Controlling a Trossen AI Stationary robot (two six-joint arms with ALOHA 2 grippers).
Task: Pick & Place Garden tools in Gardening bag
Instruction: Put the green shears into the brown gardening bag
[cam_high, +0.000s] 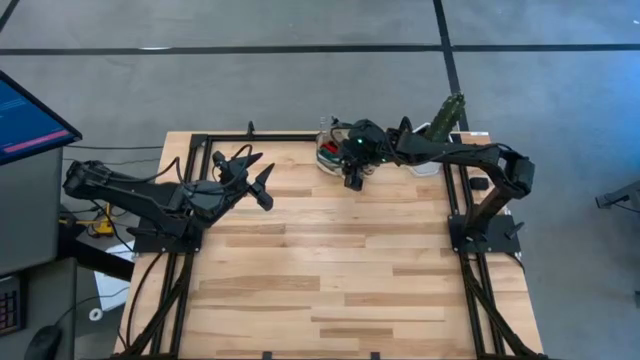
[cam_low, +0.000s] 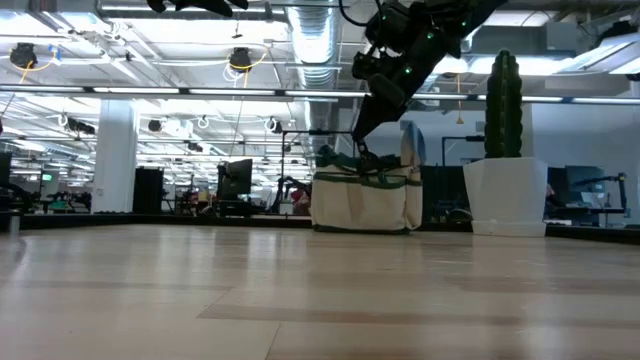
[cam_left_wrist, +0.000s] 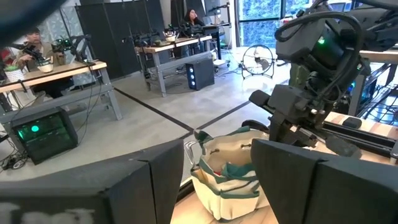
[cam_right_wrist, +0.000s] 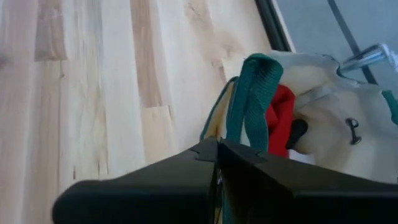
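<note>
On my left I see the left pincer (cam_high: 258, 172) hanging with its fingers part open and empty over the pale wooden plank tabletop (cam_high: 330, 270), well apart from the small cream fabric gardening bag with dark green trim (cam_high: 328, 152) at the far edge; the right pincer (cam_right_wrist: 217, 163) is pinched shut at the bag's green handle (cam_right_wrist: 254, 99), a red-headed tool (cam_right_wrist: 281, 119) showing inside; farther right stands a white pot with a green cactus (cam_low: 505, 190)

Cactus pot (cam_low: 505, 195) — right of bag (cam_low: 365, 200)

Overhead looks straight down; low level across table (cam_high: 330, 290); both share bag (cam_low: 365, 201).
</note>
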